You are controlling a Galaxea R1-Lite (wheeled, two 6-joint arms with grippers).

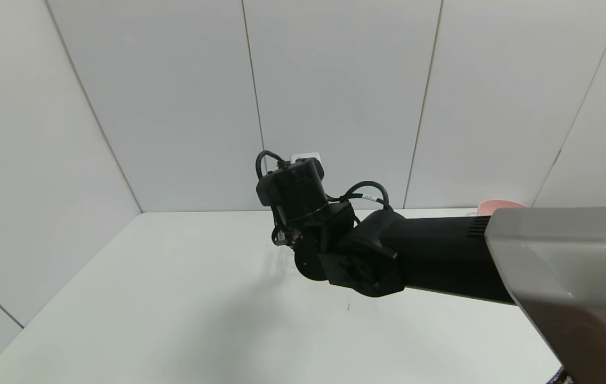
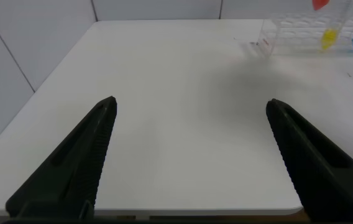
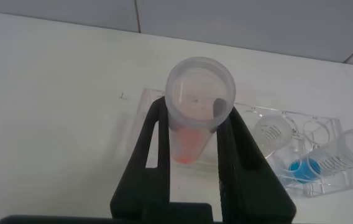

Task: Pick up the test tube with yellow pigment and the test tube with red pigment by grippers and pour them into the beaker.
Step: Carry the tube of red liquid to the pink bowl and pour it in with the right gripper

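Test tube with red pigment [image 3: 196,109] clamped upright between right gripper [image 3: 195,134] fingers, raised over clear rack [image 3: 325,177], blue-tipped tube [image 3: 325,158] in rack, test tube with yellow pigment [image 2: 329,37] also racked, left gripper [image 2: 189,149] spread apart above white table [image 2: 183,81].

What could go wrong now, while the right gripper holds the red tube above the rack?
The right gripper pinches the test tube with red pigment only at its smooth upper wall, so it may slip. Directly below is the rack with the blue tube; a drop could hit them. The beaker is not in view, so aiming is uncertain.
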